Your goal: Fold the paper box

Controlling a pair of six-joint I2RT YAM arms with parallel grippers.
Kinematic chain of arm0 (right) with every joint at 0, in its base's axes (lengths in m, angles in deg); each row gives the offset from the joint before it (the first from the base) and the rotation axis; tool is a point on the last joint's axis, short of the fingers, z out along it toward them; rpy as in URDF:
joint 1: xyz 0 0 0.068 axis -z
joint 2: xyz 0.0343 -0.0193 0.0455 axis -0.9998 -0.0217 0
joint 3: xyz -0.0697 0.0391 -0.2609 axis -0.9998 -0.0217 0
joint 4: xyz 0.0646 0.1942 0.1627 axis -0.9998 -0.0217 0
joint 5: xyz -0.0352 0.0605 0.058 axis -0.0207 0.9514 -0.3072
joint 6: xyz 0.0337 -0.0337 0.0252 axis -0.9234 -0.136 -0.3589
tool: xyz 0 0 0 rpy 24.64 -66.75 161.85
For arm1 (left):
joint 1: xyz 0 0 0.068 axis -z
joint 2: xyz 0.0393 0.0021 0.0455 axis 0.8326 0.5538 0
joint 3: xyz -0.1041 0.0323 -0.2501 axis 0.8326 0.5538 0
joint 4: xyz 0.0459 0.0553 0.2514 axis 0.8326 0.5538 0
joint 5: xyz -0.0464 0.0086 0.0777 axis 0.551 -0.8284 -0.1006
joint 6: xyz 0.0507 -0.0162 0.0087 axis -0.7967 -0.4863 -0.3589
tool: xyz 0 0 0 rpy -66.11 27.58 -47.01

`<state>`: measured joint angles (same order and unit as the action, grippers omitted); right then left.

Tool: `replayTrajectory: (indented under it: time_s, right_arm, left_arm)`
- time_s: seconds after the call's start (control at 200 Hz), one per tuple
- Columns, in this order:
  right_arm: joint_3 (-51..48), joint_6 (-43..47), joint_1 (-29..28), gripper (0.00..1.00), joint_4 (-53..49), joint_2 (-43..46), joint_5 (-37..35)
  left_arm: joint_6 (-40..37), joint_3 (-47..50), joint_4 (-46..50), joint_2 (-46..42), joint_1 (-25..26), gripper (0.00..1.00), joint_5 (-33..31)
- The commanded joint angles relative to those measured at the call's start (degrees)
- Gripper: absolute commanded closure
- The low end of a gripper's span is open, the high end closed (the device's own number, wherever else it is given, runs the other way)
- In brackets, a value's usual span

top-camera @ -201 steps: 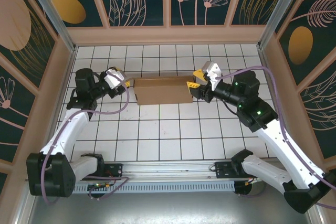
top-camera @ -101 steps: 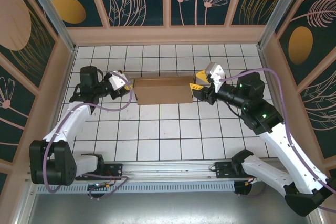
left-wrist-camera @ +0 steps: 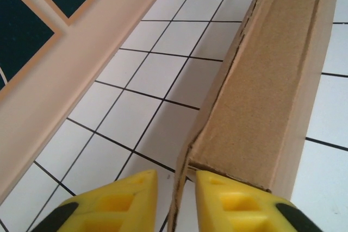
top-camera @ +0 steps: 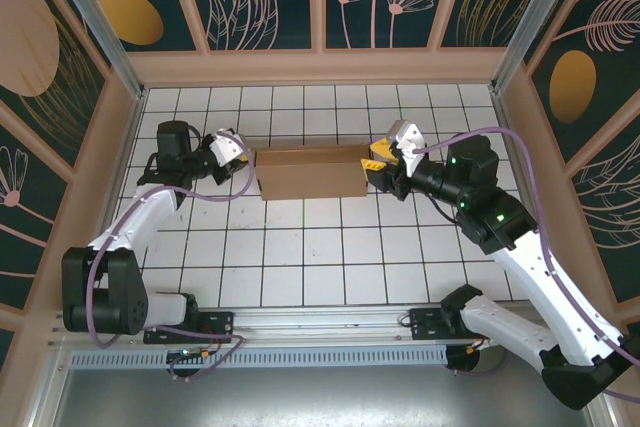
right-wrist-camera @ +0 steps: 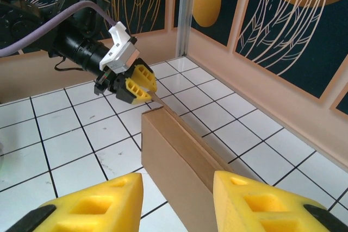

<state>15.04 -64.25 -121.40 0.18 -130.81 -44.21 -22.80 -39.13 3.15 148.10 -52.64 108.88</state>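
Left end effector (top-camera: 244, 156), right end effector (top-camera: 369, 162) face inward, straddling paper box (top-camera: 310, 174).

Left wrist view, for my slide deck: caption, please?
Left gripper straddling the thin end edge of the cardboard box.

The paper box (top-camera: 310, 172), plain brown cardboard (unprinted), lies folded up, long and shallow, crosswise on the bench (top-camera: 320, 247), just above frame centre.

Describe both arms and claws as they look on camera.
The left arm and right arm match: white shells, black joints, a purple cable looping along each. The right arm shows green lights. The left claw and right claw are yellow wedges.
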Motion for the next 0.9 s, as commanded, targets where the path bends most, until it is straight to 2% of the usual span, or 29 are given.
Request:
replayTrajectory:
  time_s: [0.0, 0.125, 0.205, 0.295, 0.39, 0.43, 0.48, 0.54, 0.696, 0.891]
  right_arm:
    - [1.4, 1.8, 0.3, 0.62, -0.3, -0.5, -1.8]
    - [-0.7, 3.9, 1.0, 0.62, 3.3, -1.8, -2.9]
    - [0.3, 8.1, 1.8, 0.62, 6.0, -6.0, -1.0]
    - [1.5, 17.8, 5.4, 0.61, 7.6, -11.8, 1.6]
    - [5.2, 33.0, 10.3, 0.53, 1.1, -17.5, 9.2]
    - [7.1, 36.4, 12.2, 0.49, -1.4, -20.0, 12.7]
    - [10.1, 36.6, 14.9, 0.47, -3.7, -23.0, 19.1]
    - [11.3, 37.0, 16.4, 0.42, -4.6, -25.3, 21.0]
    - [10.0, 37.8, 18.8, 0.39, -6.2, -27.2, 21.6]
    - [5.6, 39.1, 19.7, 0.46, -4.6, -27.7, 20.0]
  left_arm:
    - [-0.6, -2.0, 0.5, 0.5, -0.2, 0.81, 1.8]
    - [-0.9, -1.6, 0.4, 0.5, -0.2, 0.89, 1.5]
    - [-0.9, -1.5, 0.3, 0.5, -0.2, 0.92, 1.7]
    - [-0.6, -1.9, 0.7, 0.9, -0.2, 0.95, 2.2]
    - [0.5, -1.7, 0.0, 0.7, -0.2, 0.98, 2.2]
    - [1.0, -1.9, 0.0, 0.8, -0.1, 0.98, 1.9]
    - [1.5, -1.8, -0.1, 0.8, -0.1, 0.98, 1.9]
    - [1.6, -1.6, -0.3, 0.6, -0.1, 0.98, 1.7]
    - [2.3, -1.5, -0.7, 0.4, -0.1, 0.98, 1.8]
    - [2.8, -1.0, -1.1, 0.2, 0.0, 0.98, 1.6]
